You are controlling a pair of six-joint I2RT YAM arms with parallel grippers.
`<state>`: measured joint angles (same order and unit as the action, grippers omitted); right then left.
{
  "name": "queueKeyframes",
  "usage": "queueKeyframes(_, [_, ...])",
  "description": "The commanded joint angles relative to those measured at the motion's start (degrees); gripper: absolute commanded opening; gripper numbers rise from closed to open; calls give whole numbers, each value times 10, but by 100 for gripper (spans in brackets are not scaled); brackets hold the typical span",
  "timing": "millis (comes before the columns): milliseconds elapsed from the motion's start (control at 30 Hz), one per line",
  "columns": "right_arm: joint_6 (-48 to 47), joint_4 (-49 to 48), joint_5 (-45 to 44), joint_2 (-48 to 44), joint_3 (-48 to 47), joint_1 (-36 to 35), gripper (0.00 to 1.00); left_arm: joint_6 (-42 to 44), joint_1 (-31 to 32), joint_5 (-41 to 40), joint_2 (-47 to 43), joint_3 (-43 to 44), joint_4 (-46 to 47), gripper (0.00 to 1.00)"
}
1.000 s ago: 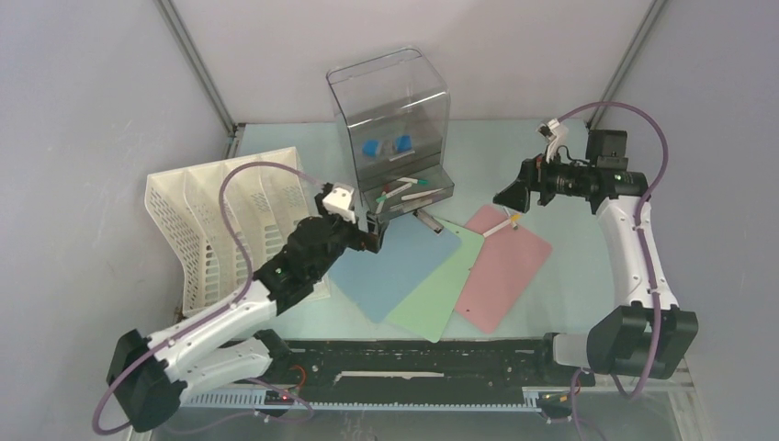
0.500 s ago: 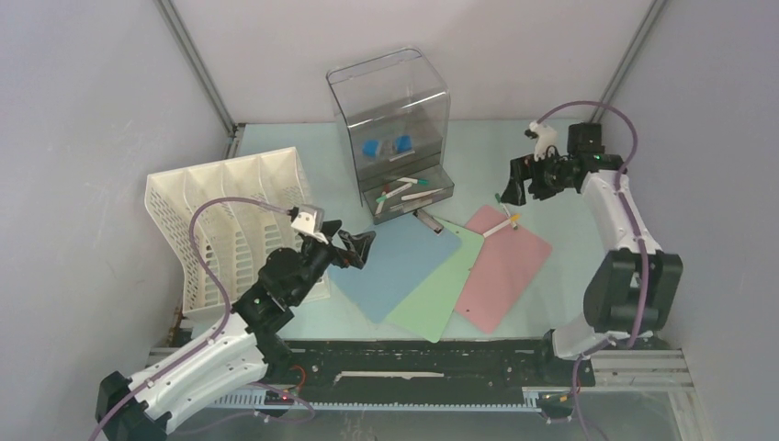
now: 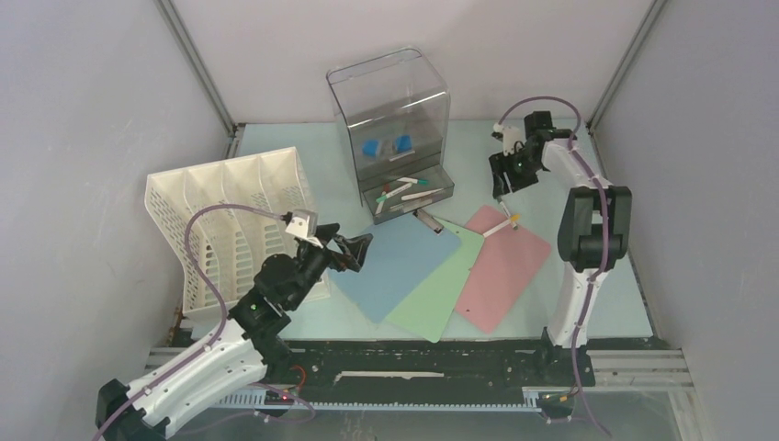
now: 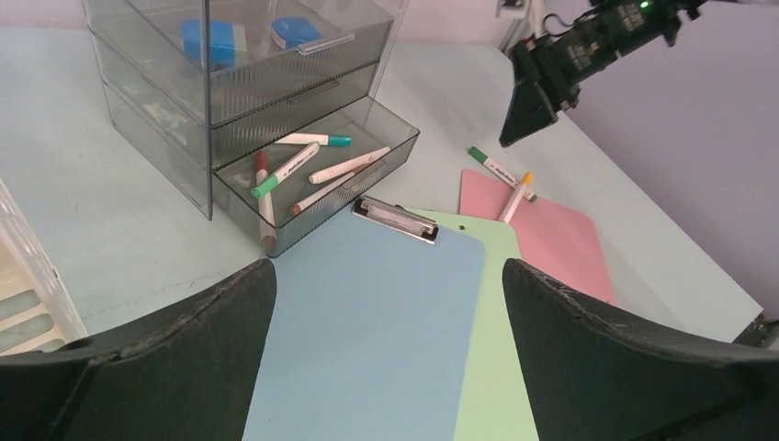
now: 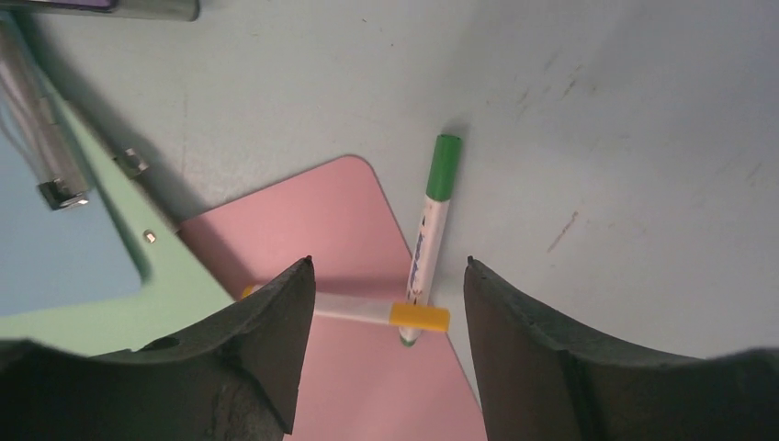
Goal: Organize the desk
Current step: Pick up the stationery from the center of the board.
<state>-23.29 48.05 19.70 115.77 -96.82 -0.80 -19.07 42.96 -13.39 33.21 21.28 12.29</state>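
Bright, even overhead light, soft short shadows, sharp focus, slight wide-angle distortion

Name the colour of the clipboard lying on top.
Blue; the clipboard shows best in the left wrist view.

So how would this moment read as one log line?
left fingers: open, empty, by blue clipboard | right fingers: open, empty, above green marker and yellow-capped marker at pink clipboard | drawer: open, markers inside

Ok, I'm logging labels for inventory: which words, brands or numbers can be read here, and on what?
No text reads clearly.
Green-capped marker: blue print along its white barrel, too blurred to read.
Drawer markers: faint barrel print, too small to read.
Nothing else shows lettering.
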Motion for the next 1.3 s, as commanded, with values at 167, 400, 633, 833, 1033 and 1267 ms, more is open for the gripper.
queueKeyframes(167, [-8, 14, -94, 64, -33, -25, 60, -10, -5, -16, -16, -19, 10, 100])
queueKeyframes(400, [-7, 9, -116, 86, -33, -25, 54, -9, -5, -12, -4, -16, 17, 100])
queueKeyframes(633, [-6, 7, -126, 104, -36, -22, 43, -11, -6, -9, 1, -16, 20, 100])
queueKeyframes(833, [-7, 8, -126, 112, -34, -14, 27, -18, -6, -1, 6, -17, 29, 100])
queueKeyframes(1033, [-8, 8, -123, 116, -32, -1, 1, -30, -6, 15, 9, -22, 39, 100])
queueKeyframes(1267, [-11, 13, -88, 81, -30, 21, 0, -49, -6, 40, 10, -31, 61, 100])
